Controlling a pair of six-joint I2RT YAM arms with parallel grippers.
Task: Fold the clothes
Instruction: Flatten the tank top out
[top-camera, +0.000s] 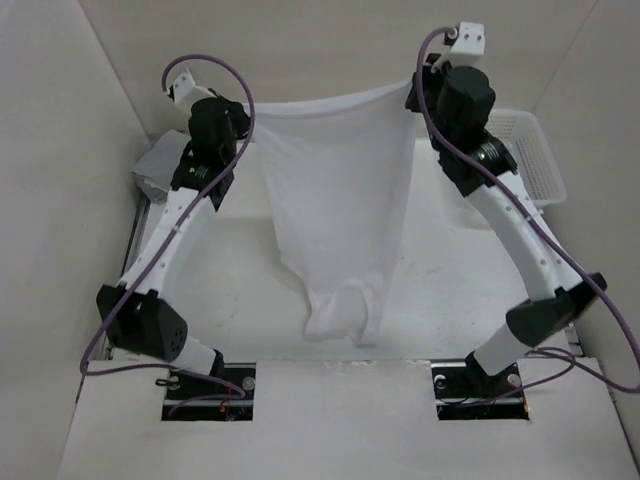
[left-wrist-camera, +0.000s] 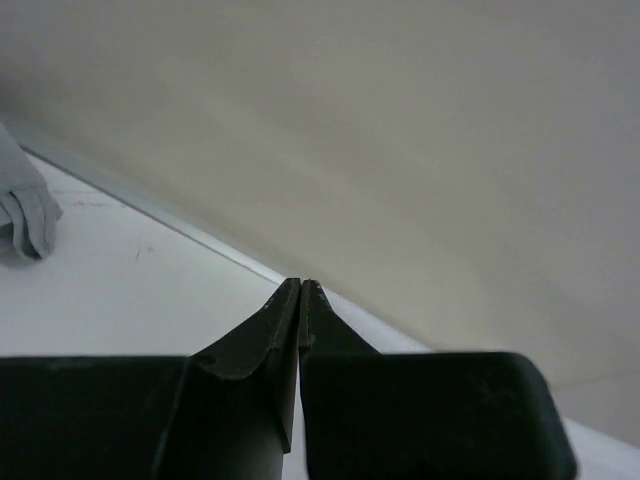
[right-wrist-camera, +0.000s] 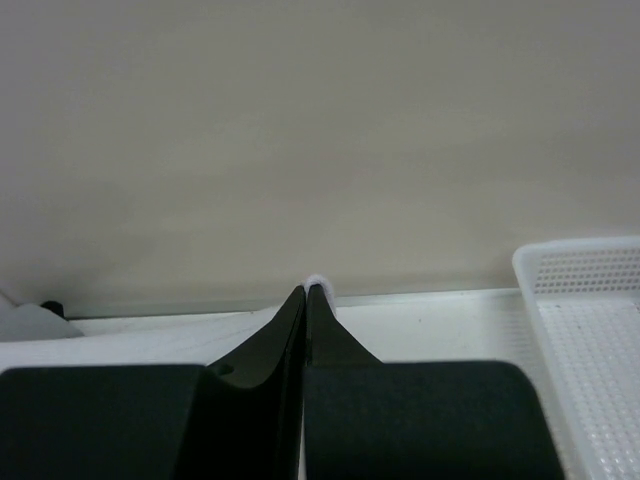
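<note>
Left gripper (left-wrist-camera: 301, 284): jaws pressed together, pinching one top corner of the clothes (top-camera: 335, 190), as the top view shows. The clothes hang spread between both arms over the table (top-camera: 450, 300). Right gripper (right-wrist-camera: 306, 288): jaws pressed together, a white sliver of the clothes nipped at the tips.

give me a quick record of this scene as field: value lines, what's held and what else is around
garment: white shirt, hanging spread between the two arms
lower end: low over the table, contact unclear
left end effector: shut, at one top corner of the shirt
right end effector: shut, sliver of white fabric at its tips
fold state: not yet folded
behind left arm: grey cloth
beside right arm: white perforated basket
</note>
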